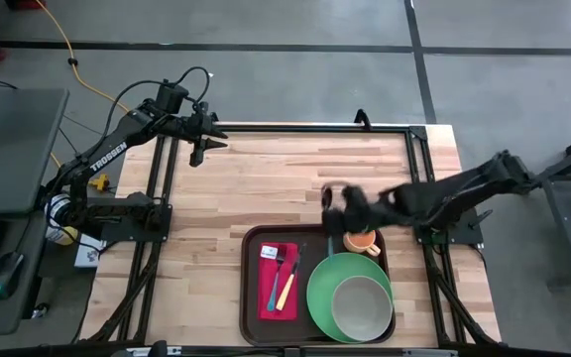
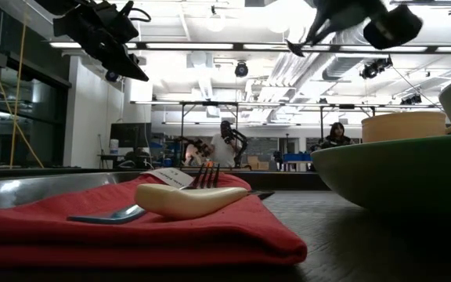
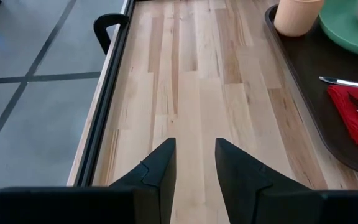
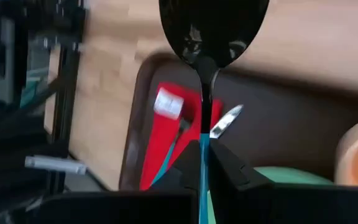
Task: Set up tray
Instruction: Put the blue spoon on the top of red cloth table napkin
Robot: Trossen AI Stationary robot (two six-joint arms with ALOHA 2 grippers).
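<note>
The step in hand looks like placing the spoon (image 4: 211,37): the right gripper (image 1: 337,205) is clamped on its teal handle, the glossy dark bowl pointing away from the wrist, and it hovers just beyond the far rim of the tray (image 1: 256,288). The tray, a large dark brown plastic rectangle with rounded corners and a raised rim, lies on the near middle of the pale wood-plank desk (image 1: 266,178).

On the tray lie a folded red cloth napkin (image 1: 278,282) carrying a metal fork (image 1: 277,266) and a cream-handled utensil (image 1: 286,289). Beside the napkin is a round green plate (image 1: 320,297) with a grey-green bowl (image 1: 361,305) on it, and a matte peach cup (image 1: 363,241) stands at the tray's far rim.

The next move probably calls for lowering the spoon flat onto the napkin beside the fork, clear of the cup.

The left gripper (image 3: 194,163), its dark wedge fingers apart and empty, waits over the desk's far left corner, well away from the tray.
</note>
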